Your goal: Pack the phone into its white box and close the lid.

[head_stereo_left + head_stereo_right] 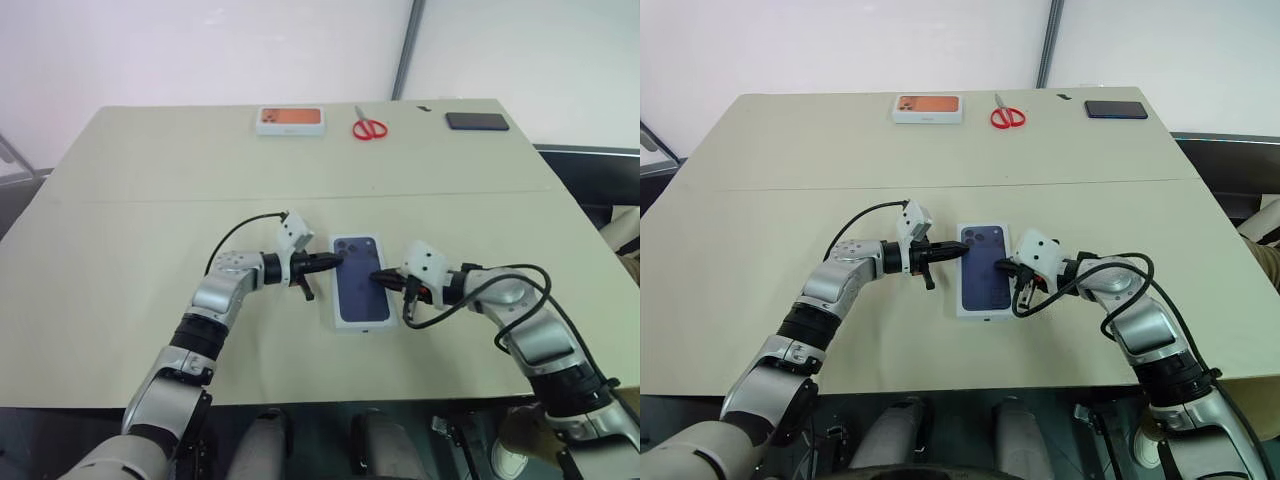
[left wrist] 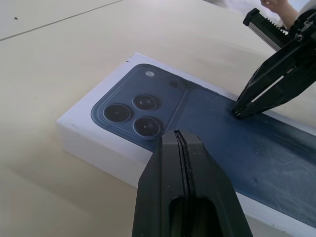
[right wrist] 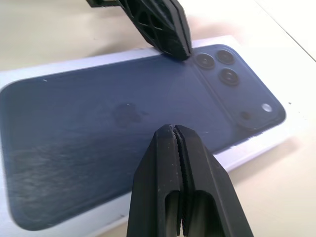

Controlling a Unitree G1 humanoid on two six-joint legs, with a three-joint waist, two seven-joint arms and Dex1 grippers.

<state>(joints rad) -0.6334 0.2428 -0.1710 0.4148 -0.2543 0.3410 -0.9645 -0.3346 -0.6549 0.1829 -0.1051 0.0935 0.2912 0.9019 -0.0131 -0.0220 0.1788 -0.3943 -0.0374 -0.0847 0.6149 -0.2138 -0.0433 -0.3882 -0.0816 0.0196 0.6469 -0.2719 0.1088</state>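
The lid (image 1: pixel 361 281), its printed dark blue phone facing up, sits closed over the white box (image 2: pixel 98 148) near the front middle of the table (image 1: pixel 150 200), only the box's pale side wall showing beneath it. The phone itself cannot be seen with the lid on. The left tool (image 1: pixel 336 261), its two black fingers pinched together and holding nothing, rests its tip at the lid's left edge beside the printed camera cluster. The right tool (image 1: pixel 376 279), likewise closed and empty, sets its tip on the printed face from the opposite side. In the wrist views each pair of fingers blocks part of the lid, and the far end of the print runs out of frame, so whether the lid is seated flush all round cannot be judged. Along the table's far edge lie a white box with an orange picture (image 1: pixel 290 120), red-handled scissors (image 1: pixel 369 127) and a flat black phone (image 1: pixel 477 121), well apart from the packed box.
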